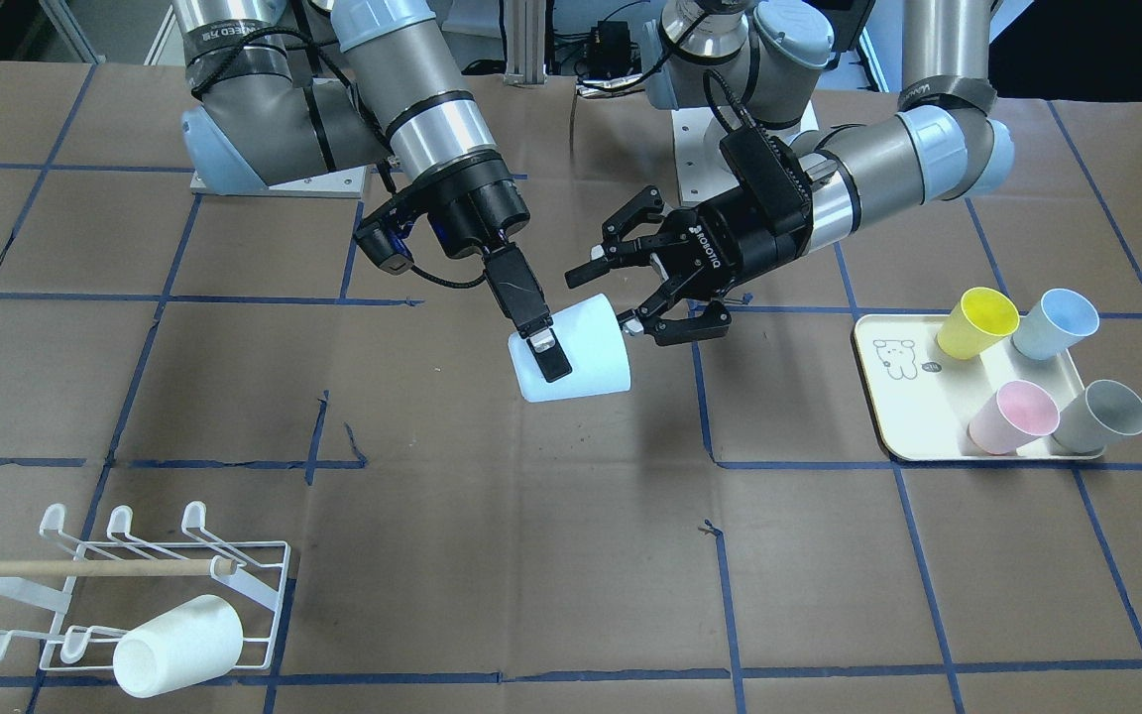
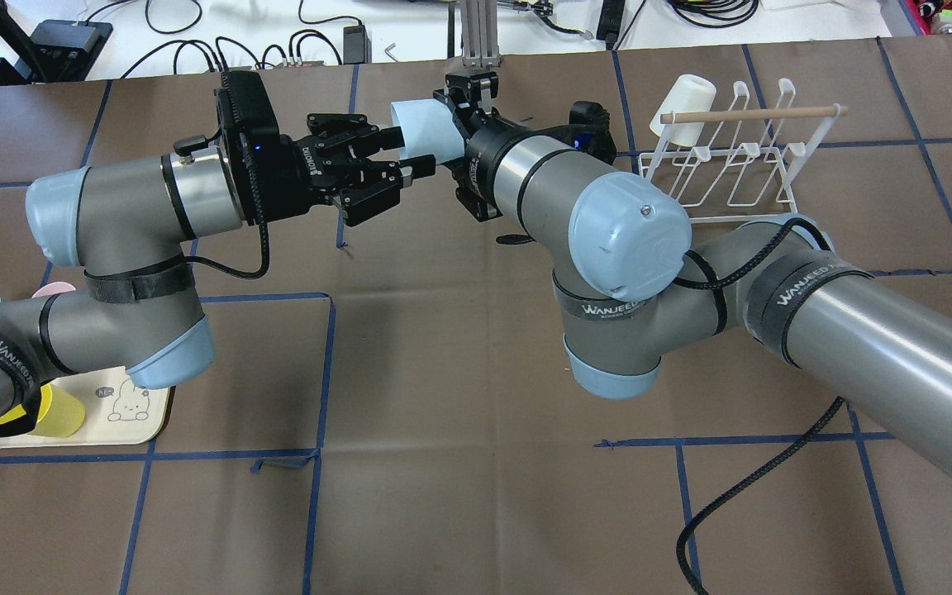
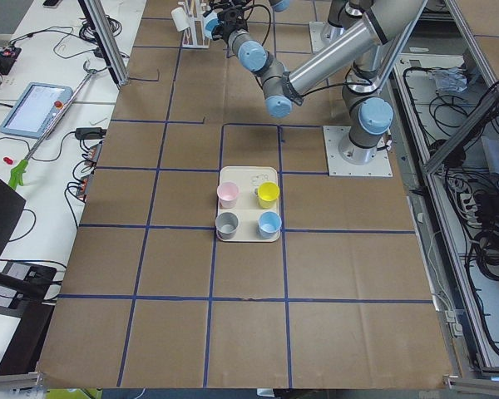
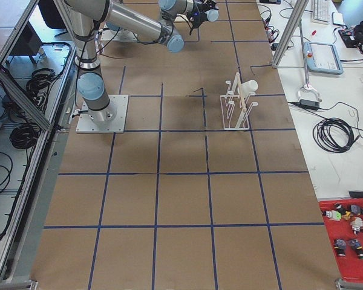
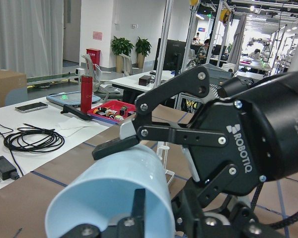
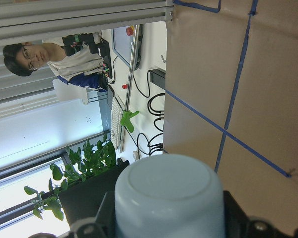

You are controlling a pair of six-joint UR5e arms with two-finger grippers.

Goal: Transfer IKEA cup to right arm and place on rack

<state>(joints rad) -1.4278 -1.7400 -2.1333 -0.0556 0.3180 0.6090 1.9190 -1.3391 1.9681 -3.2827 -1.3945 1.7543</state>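
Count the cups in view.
6. A pale cup held mid-air by the right gripper; a white cup on the rack; a yellow cup, blue cup, pink cup and grey cup on the tray. None looks hidden.

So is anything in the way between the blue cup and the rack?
No, nothing visible. The right claw holds the blue cup in the air, and the table between it and the rack is bare. A white cup fills one corner of the rack; other prongs look free.
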